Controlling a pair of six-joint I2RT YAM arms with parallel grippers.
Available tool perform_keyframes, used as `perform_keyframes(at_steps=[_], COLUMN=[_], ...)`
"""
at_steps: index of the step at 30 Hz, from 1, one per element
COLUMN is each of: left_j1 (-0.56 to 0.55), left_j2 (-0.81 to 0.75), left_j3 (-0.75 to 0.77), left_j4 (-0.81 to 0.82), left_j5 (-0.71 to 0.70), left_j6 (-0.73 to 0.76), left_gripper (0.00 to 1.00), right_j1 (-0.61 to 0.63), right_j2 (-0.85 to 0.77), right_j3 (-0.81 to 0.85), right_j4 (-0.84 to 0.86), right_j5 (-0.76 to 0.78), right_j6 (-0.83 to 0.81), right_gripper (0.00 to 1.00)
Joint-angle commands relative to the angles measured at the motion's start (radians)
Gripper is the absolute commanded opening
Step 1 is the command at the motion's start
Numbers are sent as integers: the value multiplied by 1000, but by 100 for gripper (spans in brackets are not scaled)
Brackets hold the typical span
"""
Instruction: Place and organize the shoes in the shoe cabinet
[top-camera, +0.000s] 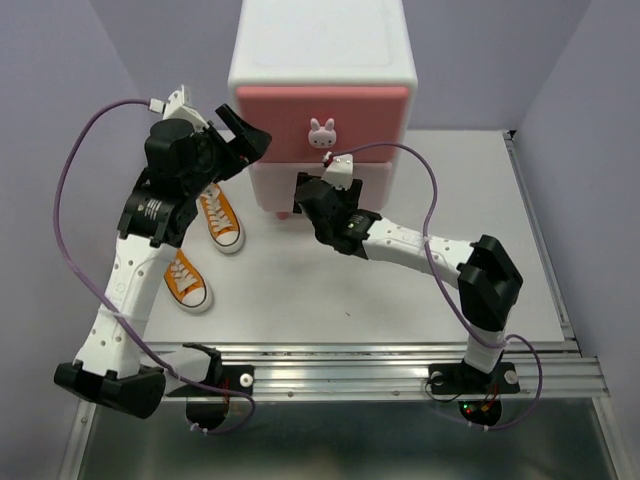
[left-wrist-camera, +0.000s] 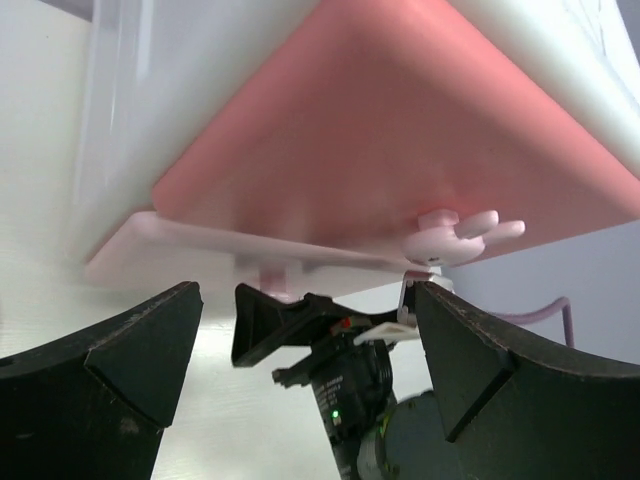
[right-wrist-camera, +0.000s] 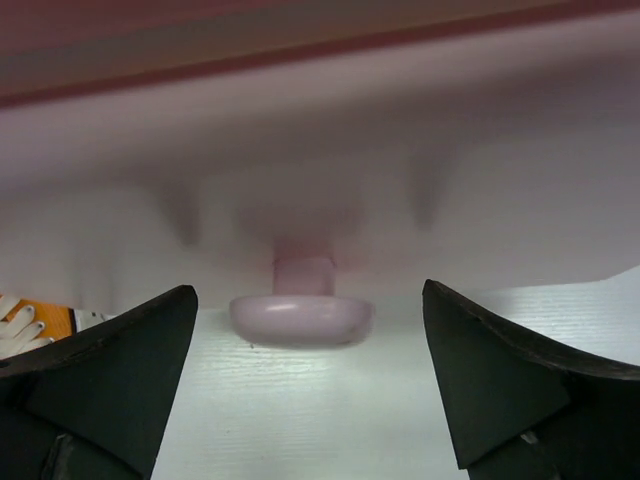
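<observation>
Two orange shoes (top-camera: 221, 222) lie near the left pincer (top-camera: 252, 135), beside the shoe cabinet (top-camera: 320, 60).

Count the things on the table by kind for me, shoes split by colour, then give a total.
Orange shoes: 2
Cabinet: 1
Total: 3
No shoe of another colour is in view.
</observation>
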Motion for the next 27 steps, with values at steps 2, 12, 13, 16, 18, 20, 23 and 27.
perform_keyframes(at_steps=[2, 12, 13, 16, 18, 20, 23, 27], left_j1=[6, 4, 6, 6, 4, 4, 4, 6], left_j2=[-109, -141, -133, -113, -98, -77, -54, -34], left_j3=[-64, -85, -79, -65, -62, -53, -51, -56], left_j4=[-19, -44, -44, -21, -7, -1, 13, 41], left_j5=[-58, -86, -86, -81, -77, -74, -61, -49], left_j6=[-19, -29, -29, -20, -19, -22, -31, -34], left_gripper=[99, 99, 99, 99, 99, 99, 99, 99], right_j1=[-39, -39, -39, -18, 22, 56, 120, 202], right_j2=[14, -5, -15, -80, -138, -173, -230, -281], right_j3=[51, 29, 19, -55, -112, -139, -166, -205], right_j4=[45, -40, -43, -44, -55, -70, -158, -253], right_j5=[4, -91, -109, -157, -168, -178, -182, -185], right_j6=[-13, 70, 71, 76, 80, 86, 157, 293], right_gripper=[84, 19, 17, 14, 14, 14, 14, 14])
